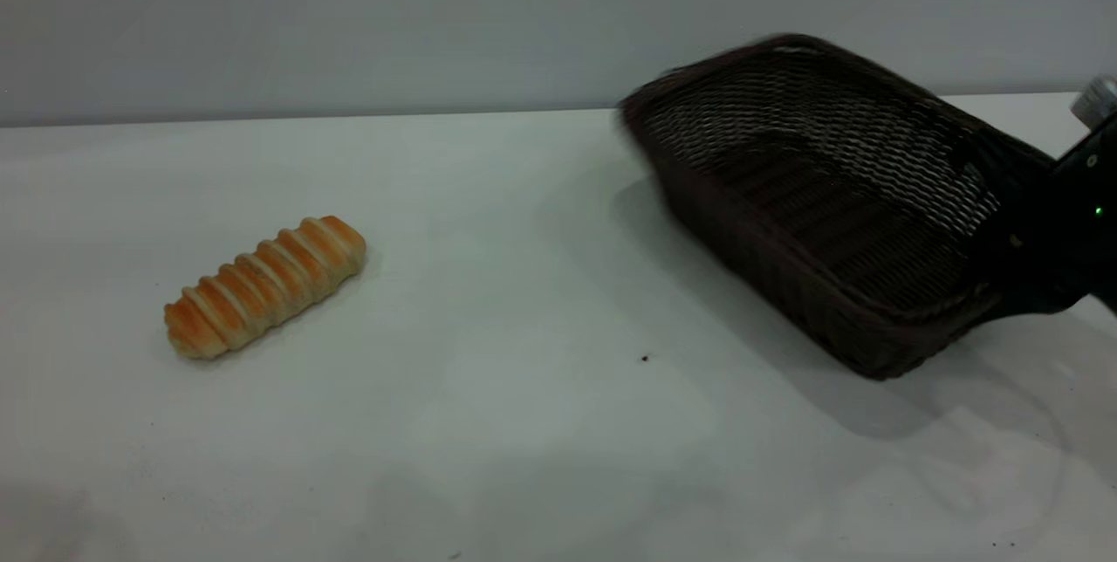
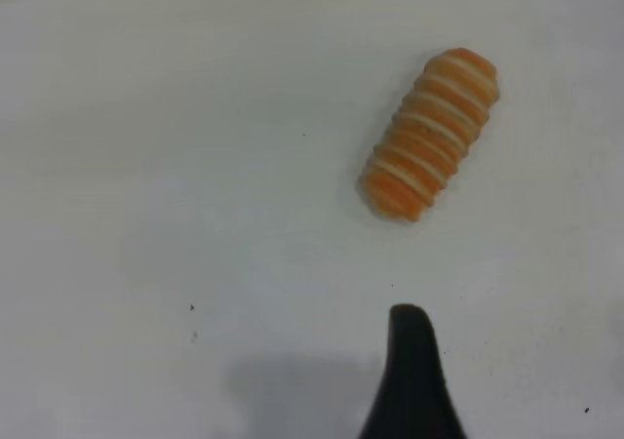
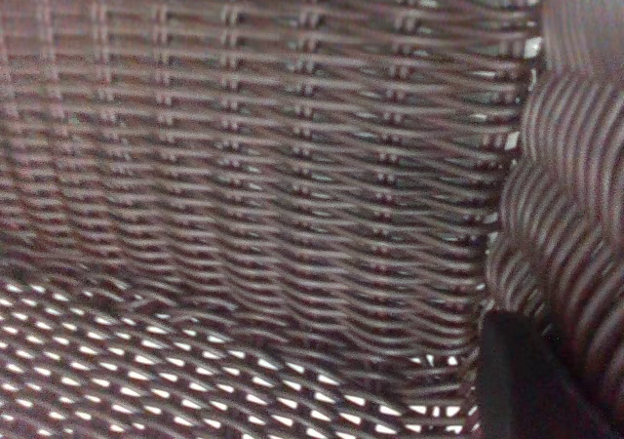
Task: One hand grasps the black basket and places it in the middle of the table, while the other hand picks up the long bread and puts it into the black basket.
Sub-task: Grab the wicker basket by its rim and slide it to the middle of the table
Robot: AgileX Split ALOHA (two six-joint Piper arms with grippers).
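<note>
The black basket (image 1: 820, 195) is at the right of the table (image 1: 541, 422), tilted with its far-left end raised. My right gripper (image 1: 1034, 252) is shut on its right-hand rim. In the right wrist view the woven wall (image 3: 253, 166) fills the frame, the braided rim (image 3: 575, 215) sits beside one dark finger (image 3: 526, 380), and the basket is empty. The long bread (image 1: 264, 284) lies on the table at the left. In the left wrist view the bread (image 2: 429, 135) lies ahead of my left gripper (image 2: 484, 390), which hangs above the table; only one fingertip (image 2: 411, 361) shows, and it holds nothing.
The white tabletop (image 2: 146, 166) carries only a few tiny dark specks, one (image 1: 645, 358) near the middle. A grey wall (image 1: 349, 12) rises behind the table's back edge.
</note>
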